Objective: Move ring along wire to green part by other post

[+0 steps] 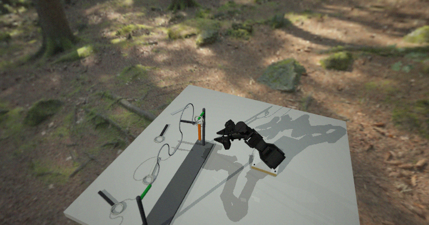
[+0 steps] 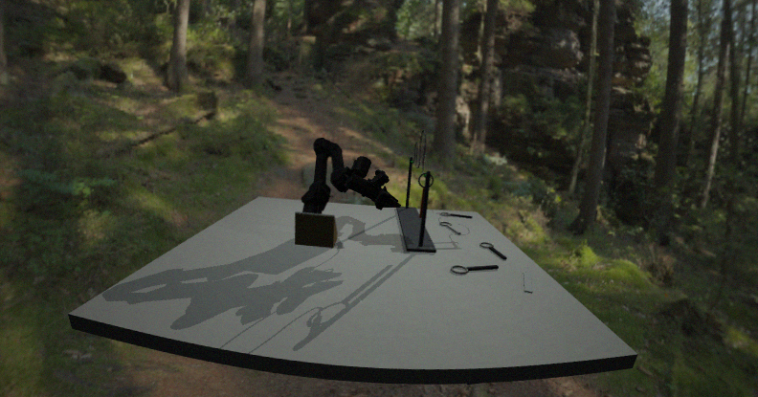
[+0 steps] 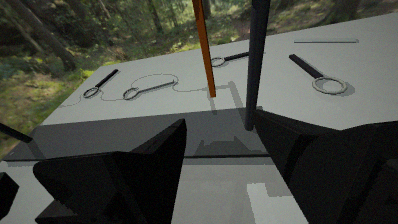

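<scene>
Jaws (image 1: 216,136) (image 2: 398,205) spread, pinching nothing; gap separates them from orange handle (image 1: 199,132) (image 3: 205,55). Ring (image 1: 198,120) (image 2: 426,180) hangs at green wire section (image 1: 201,115) beside far post (image 1: 203,127) (image 2: 424,211) (image 3: 255,70). Pale tabletop (image 1: 312,169) (image 2: 424,319) (image 3: 215,195): loose ringed tools beyond dark base strip (image 1: 180,184) (image 2: 414,230) (image 3: 120,135). Surroundings: forest.

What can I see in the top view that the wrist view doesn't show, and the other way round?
Only top: the green wire parts and the arm's base plate.

Only wrist: a close look past the spread fingers of the gripper, with trees behind the table's far edge.

Both: the orange handle, the dark base strip and loose black-handled rings lying on the table.
</scene>
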You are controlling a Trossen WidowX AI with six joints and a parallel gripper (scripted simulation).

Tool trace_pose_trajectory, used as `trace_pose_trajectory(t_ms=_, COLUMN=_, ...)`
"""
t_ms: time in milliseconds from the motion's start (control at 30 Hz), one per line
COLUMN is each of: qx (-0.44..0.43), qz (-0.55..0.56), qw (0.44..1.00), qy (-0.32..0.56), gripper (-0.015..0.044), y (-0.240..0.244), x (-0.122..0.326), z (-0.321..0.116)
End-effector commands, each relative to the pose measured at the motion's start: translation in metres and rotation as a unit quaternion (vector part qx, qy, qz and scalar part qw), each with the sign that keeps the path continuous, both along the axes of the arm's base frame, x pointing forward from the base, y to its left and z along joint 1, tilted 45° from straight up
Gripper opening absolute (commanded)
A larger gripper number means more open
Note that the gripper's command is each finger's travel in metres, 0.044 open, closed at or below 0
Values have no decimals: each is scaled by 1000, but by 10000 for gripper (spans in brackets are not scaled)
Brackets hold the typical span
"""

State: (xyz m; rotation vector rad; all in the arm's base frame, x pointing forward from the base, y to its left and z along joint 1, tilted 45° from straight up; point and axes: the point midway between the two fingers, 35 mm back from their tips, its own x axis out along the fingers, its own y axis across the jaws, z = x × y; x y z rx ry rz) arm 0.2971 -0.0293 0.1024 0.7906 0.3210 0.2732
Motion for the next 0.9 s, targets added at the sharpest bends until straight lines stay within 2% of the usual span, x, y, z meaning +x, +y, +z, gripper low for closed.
trace_pose_trajectory(t_ms=0, qx=-1, qz=1, qw=1000, qy=-3, gripper=370, y=-6, x=-25, z=4)
trace_pose_trajectory(t_ms=100, qx=0, qz=1, qw=1000, qy=-3, gripper=440, y=-7, x=-26, z=4)
trace_pose_trajectory(t_ms=867, qx=0, qz=1, qw=1000, qy=-3, gripper=440, y=-7, x=-26, z=4)
